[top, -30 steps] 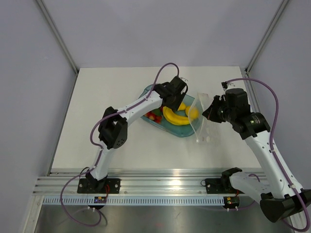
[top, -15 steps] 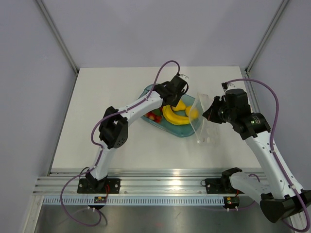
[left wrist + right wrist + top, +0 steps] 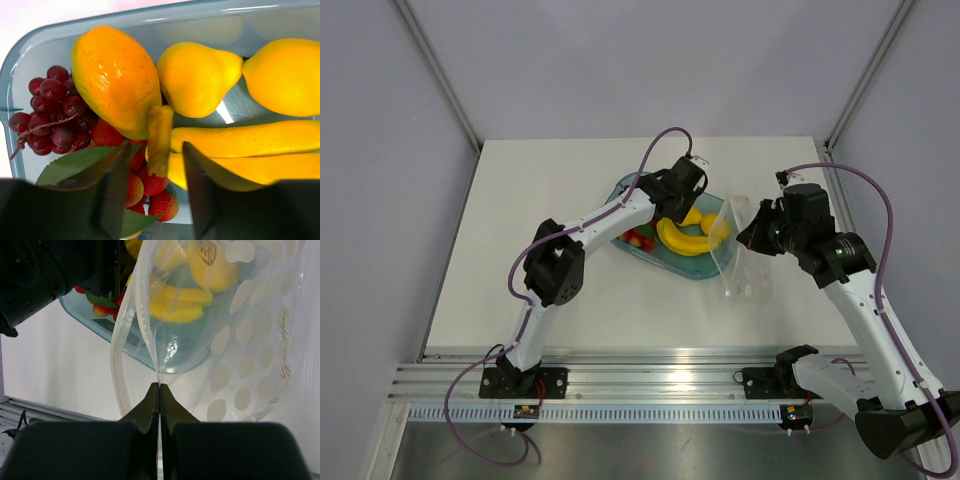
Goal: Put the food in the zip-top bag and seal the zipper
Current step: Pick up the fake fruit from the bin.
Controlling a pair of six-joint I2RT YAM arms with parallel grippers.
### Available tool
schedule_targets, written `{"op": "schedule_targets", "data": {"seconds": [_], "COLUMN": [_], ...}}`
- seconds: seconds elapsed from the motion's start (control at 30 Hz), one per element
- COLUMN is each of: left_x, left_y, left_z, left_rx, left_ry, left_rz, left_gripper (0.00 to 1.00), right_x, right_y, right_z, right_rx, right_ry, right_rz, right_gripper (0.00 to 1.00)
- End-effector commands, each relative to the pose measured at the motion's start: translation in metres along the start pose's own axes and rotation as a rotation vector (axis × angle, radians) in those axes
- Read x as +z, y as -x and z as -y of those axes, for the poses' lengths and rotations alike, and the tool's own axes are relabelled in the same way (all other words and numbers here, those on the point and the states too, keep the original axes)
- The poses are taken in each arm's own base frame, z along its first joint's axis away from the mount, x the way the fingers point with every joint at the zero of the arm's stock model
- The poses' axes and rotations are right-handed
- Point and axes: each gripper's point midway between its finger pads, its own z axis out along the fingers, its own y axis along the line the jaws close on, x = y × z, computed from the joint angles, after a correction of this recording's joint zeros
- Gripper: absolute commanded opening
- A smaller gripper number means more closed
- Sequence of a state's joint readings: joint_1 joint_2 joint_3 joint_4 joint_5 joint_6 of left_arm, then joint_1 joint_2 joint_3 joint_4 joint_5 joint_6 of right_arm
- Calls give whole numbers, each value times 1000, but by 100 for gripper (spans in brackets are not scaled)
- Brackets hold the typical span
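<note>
The food lies in a teal tray (image 3: 694, 268): a banana bunch (image 3: 250, 145), an orange fruit (image 3: 115, 75), a pear (image 3: 197, 75), a lemon (image 3: 285, 75), and strawberries (image 3: 162, 205) with a green leaf (image 3: 75, 165). My left gripper (image 3: 156, 147) hangs low over the tray (image 3: 30, 40), open. Its jaws stand on either side of the banana stem (image 3: 160, 125), with a gap on each side. My right gripper (image 3: 159, 386) is shut on the mouth edge of the zip-top bag (image 3: 240, 340) and holds it upright beside the tray. The zipper (image 3: 116, 365) curves open at the bag's left.
Dark red grapes (image 3: 50, 115) fill the tray's left end. In the top view the zip-top bag (image 3: 738, 262) stands right against the tray's right side, between the banana bunch (image 3: 682, 240) and my right gripper (image 3: 748, 238). Bare white table surrounds them.
The left jaws have narrowed a little around the banana stem, and the left wrist has shifted slightly. The right gripper and the bag have stayed put.
</note>
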State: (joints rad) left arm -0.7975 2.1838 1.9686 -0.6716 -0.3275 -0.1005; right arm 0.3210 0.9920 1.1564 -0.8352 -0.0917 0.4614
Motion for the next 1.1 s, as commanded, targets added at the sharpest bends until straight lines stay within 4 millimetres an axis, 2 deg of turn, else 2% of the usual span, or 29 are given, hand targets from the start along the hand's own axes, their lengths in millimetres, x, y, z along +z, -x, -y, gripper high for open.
{"op": "schedule_targets", "data": {"seconds": [0.0, 0.23, 0.57, 0.83, 0.97, 1.07], "left_x": [-9, 3, 14, 21, 22, 20], "left_y": [12, 1, 1, 3, 5, 6], "left_z": [-2, 1, 7, 13, 16, 16], "left_rx": [-20, -27, -42, -46, -53, -55], "left_ry": [-7, 6, -6, -25, -40, -42], "left_rz": [40, 3, 3, 5, 11, 12], "left_gripper": [53, 47, 51, 49, 38, 26], "right_x": [-2, -4, -3, -3, -3, -4], "right_y": [6, 7, 3, -2, -4, -5], "right_z": [-8, -8, -5, 0, 1, 2], "right_rx": [6, 4, 0, -2, 0, 0], "right_ry": [35, 34, 23, 3, -2, -6], "right_rz": [31, 35, 24, 7, -4, -11], "right_gripper": [0, 0, 0, 0, 0, 0]}}
